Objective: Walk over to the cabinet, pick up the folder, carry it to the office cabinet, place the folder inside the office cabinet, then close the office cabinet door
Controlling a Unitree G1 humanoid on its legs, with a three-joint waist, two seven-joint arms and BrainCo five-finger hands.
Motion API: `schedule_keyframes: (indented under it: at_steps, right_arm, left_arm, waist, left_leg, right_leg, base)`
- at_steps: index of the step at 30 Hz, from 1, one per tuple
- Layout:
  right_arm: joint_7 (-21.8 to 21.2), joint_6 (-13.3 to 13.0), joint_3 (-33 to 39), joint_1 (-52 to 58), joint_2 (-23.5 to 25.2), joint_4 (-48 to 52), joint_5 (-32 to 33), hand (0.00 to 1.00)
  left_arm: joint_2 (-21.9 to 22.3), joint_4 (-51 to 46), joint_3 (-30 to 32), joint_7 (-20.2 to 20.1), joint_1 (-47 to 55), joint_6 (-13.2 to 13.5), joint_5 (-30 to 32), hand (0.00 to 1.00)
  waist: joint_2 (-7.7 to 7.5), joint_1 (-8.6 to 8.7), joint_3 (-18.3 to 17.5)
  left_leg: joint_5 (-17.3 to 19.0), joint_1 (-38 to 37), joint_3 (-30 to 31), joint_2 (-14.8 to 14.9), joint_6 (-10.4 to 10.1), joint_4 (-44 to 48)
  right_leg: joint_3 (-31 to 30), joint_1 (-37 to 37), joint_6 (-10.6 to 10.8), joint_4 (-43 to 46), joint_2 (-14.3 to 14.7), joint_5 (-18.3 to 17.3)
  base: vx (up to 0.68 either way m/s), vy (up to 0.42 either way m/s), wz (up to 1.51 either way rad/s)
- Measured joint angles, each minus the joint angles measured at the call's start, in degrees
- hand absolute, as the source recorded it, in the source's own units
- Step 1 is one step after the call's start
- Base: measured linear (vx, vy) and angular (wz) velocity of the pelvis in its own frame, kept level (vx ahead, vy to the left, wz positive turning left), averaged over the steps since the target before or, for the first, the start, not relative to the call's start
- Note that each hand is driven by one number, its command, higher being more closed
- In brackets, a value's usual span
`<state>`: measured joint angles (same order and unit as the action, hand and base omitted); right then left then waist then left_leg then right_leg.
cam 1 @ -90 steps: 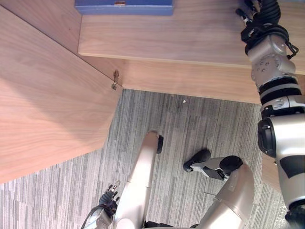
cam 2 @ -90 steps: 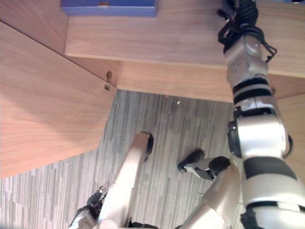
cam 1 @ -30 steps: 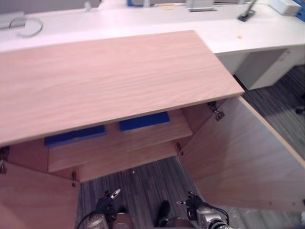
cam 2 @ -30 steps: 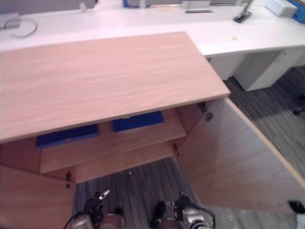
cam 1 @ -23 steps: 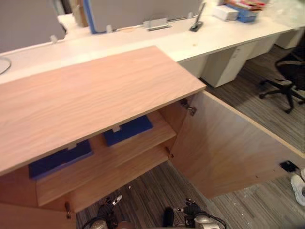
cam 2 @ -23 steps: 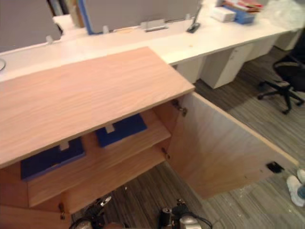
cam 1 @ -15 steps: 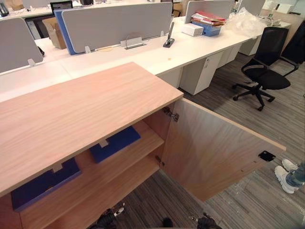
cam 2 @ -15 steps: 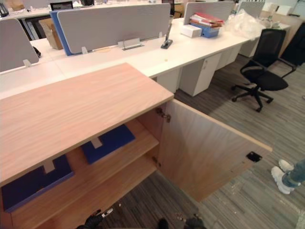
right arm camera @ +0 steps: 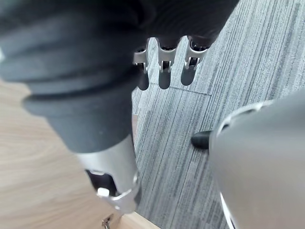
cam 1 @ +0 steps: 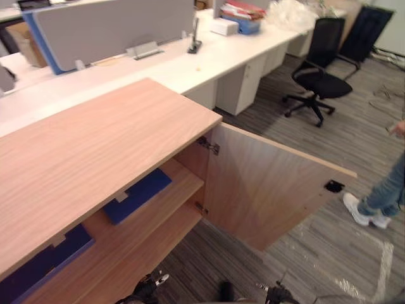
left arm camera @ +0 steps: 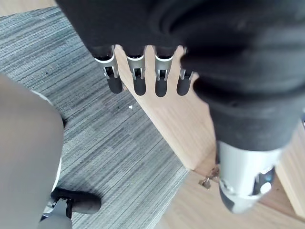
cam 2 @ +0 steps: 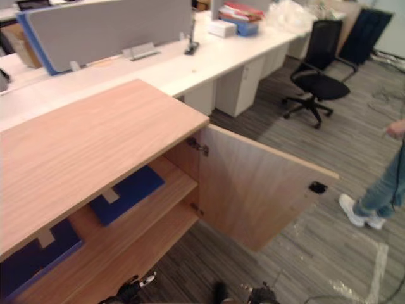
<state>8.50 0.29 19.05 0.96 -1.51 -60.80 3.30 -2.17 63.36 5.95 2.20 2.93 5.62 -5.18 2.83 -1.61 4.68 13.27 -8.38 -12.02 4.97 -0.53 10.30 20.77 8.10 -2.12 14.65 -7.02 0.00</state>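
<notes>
Looking further right, past cabinet door (cam 1: 266,190)

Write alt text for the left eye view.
An open wooden cabinet, its door swung out, holds two blue folders on a shelf. Behind it stand a white desk and a black chair; a person's legs show at the right.

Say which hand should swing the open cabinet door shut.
Probably right. The open door stands out on the robot's right, and the right hand hangs open and empty nearer it; the left hand hangs before the shelf.
</notes>
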Motion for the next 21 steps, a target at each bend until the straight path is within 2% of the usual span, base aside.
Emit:
schedule_keyframes:
  at_steps: [1,2,3,5,6,7,8,9,10,11,12,15,21]
  right_arm:
    - [0.0,0.1,0.0,0.1,0.1,0.4,0.0,0.0]
    - [0.0,0.1,0.1,0.1,0.1,0.3,-0.2,0.0]
    - [0.0,0.2,0.1,0.1,0.1,0.1,-0.3,0.0]
    - [0.0,0.2,1.9,-1.4,-0.1,-2.1,-1.2,0.0]
    - [0.0,0.5,2.2,-1.8,-0.6,-3.8,-1.8,0.0]
    - [0.0,0.6,2.2,-2.1,-0.6,-4.1,-2.2,0.0]
    - [-0.1,0.7,2.2,-2.8,-0.2,-4.5,-2.2,0.0]
    - [-0.1,0.7,2.3,-2.9,-0.3,-4.5,-2.3,0.0]
    - [0.0,0.8,2.3,-2.8,-0.4,-4.7,-2.2,0.0]
    - [0.0,0.9,2.4,-2.6,-0.2,-5.0,-2.2,0.0]
    - [-0.1,0.8,2.3,-2.8,0.1,-5.1,-2.2,0.0]
    - [-0.1,0.7,2.2,-2.7,0.3,-6.2,-2.1,0.0]
    - [-0.2,0.2,1.2,-2.9,-0.5,-6.3,-1.4,0.0]
  left_arm:
    - [0.0,-0.4,0.1,0.1,0.3,-0.2,0.0,0.0]
    - [0.0,-0.6,0.1,0.1,0.6,-0.4,-0.1,0.0]
    - [-0.1,-0.6,0.2,0.1,0.6,-0.4,-0.1,0.0]
    - [0.2,-0.6,1.0,0.1,0.3,-0.3,-0.9,0.0]
    - [0.3,-0.6,0.6,0.0,0.5,-0.2,-0.8,0.0]
    - [0.2,-0.6,0.5,0.0,0.6,-0.2,-0.9,0.0]
    - [0.2,-0.7,0.2,-0.1,0.5,-0.4,-0.8,0.0]
    - [0.3,-0.7,0.0,-0.1,0.5,-0.3,-0.8,0.0]
    - [0.0,-1.0,-0.2,-0.2,0.6,-0.3,-0.8,0.0]
    - [-0.4,-0.9,-0.3,-0.2,0.6,-0.3,-0.9,0.0]
    - [-1.1,-0.9,-0.3,0.0,0.4,-0.4,-1.0,0.0]
    - [-1.3,-0.8,-0.3,0.1,0.5,-0.8,-2.4,0.0]
    - [-1.1,-1.0,-0.6,0.2,0.5,-0.7,-2.5,0.0]
  waist:
    - [-0.09,0.01,-0.1]
    - [-0.5,0.16,-0.3]
    - [-0.79,0.15,-0.4]
    - [-1.04,-1.22,0.3]
    - [-0.59,-1.31,0.0]
    - [-0.34,-1.31,-0.1]
    - [0.27,-1.19,-0.4]
    - [0.18,-1.12,-0.5]
    - [-0.63,-1.31,-0.6]
    - [-0.96,-1.29,-0.7]
    - [-2.12,-1.52,-0.8]
    - [-2.06,-1.11,-0.4]
    - [-2.09,-1.15,0.0]
  left_leg:
    - [0.0,-0.7,-0.6,0.0,0.0,0.2]
    - [0.1,-1.1,-1.0,-0.5,-0.1,0.9]
    - [0.1,-0.9,-1.0,-0.9,-0.2,1.6]
    - [0.7,1.0,0.3,-2.0,0.3,6.2]
    - [-1.2,0.4,3.0,-3.2,0.3,-0.4]
    - [-3.3,1.3,3.1,-3.1,0.6,-2.2]
    - [-3.8,2.3,1.0,-1.5,0.3,-3.0]
    - [-3.9,2.4,0.9,-1.3,0.2,-3.2]
    - [-4.2,2.2,0.0,-1.4,-0.1,-3.8]
    - [-4.5,1.5,-0.2,-1.8,-0.4,-4.3]
    - [-4.6,1.2,-1.0,-1.9,-0.6,-4.5]
    - [-5.6,0.3,-0.2,-0.1,-1.7,-3.9]
    - [-6.7,-0.4,0.7,0.5,-2.6,-5.6]
  right_leg:
    - [4.8,0.3,-0.8,6.9,-4.6,-1.3]
    - [6.4,0.1,-0.3,10.0,-7.8,-2.3]
    - [7.4,0.4,-0.6,10.7,-8.1,-2.6]
    - [10.5,-2.6,-0.5,7.3,-8.1,-2.6]
    - [10.5,-4.6,1.2,1.5,-6.0,-1.6]
    - [10.5,-4.9,2.3,-1.1,-4.6,-1.1]
    - [12.4,-4.7,2.9,-2.8,-4.0,-1.8]
    - [13.8,-4.6,2.5,-1.2,-4.6,-2.8]
    - [15.7,-4.3,2.7,4.6,-7.2,-5.8]
    - [15.7,-5.4,3.3,4.4,-8.1,-6.0]
    - [14.6,-6.5,6.0,1.5,-7.8,-5.3]
    - [14.7,-10.0,5.0,-3.9,-3.9,-3.3]
    - [15.2,-13.5,4.8,-12.8,-0.4,0.8]
  base:
    - [0.15,-0.028,-0.3]
    - [0.13,-0.061,-0.27]
    - [0.11,-0.096,-0.45]
    - [-0.02,-0.104,-0.74]
    - [-0.17,-0.08,-0.75]
    - [-0.25,-0.077,-0.78]
    - [-0.17,-0.046,-0.48]
    - [-0.1,-0.036,-0.42]
    - [0.02,-0.005,-0.17]
    - [0.07,-0.021,-0.36]
    - [0.09,-0.095,-0.31]
    - [0.05,-0.127,-0.17]
    - [-0.04,-0.049,0.01]
